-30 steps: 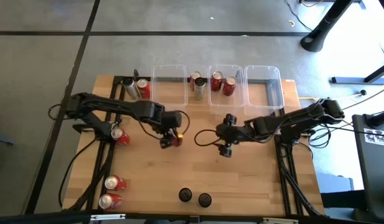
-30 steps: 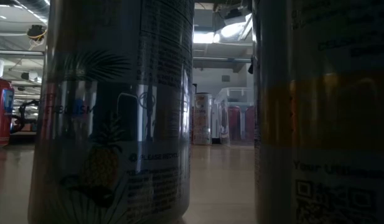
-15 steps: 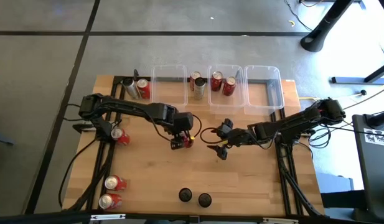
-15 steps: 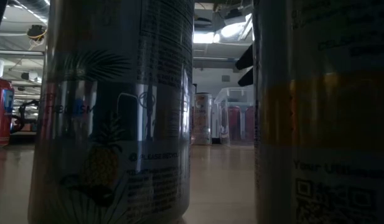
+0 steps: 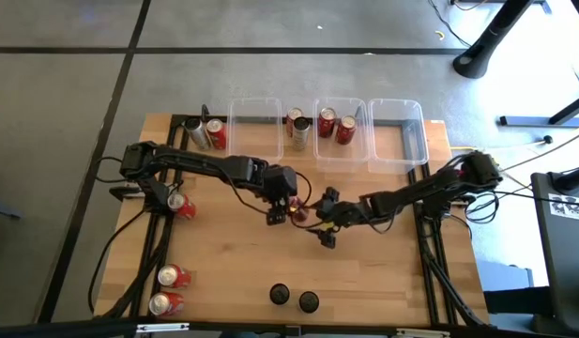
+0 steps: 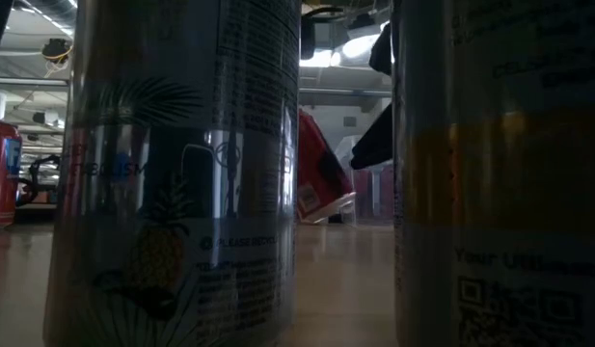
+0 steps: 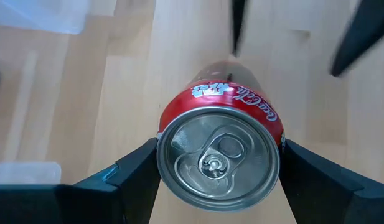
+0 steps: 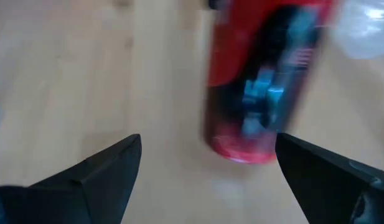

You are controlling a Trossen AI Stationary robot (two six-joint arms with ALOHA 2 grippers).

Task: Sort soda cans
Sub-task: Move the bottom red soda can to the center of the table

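Clear bins (image 5: pixel 254 120) hold two cans (image 5: pixel 321 126). My left gripper (image 7: pixel 218 180) clamps a red Coca-Cola can (image 7: pixel 220 146) mid-table, above the wood; my right gripper (image 8: pixel 207 177), fingers spread, faces it just beside.

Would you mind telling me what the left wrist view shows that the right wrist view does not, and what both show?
Only the left wrist view shows the held red can's silver top with its pull tab, clamped between the left gripper's fingers, and a clear bin's edge. Only the right wrist view shows that can's bottom end and side, with the open right gripper reaching toward it, not touching. Both show the same can over the wooden table.
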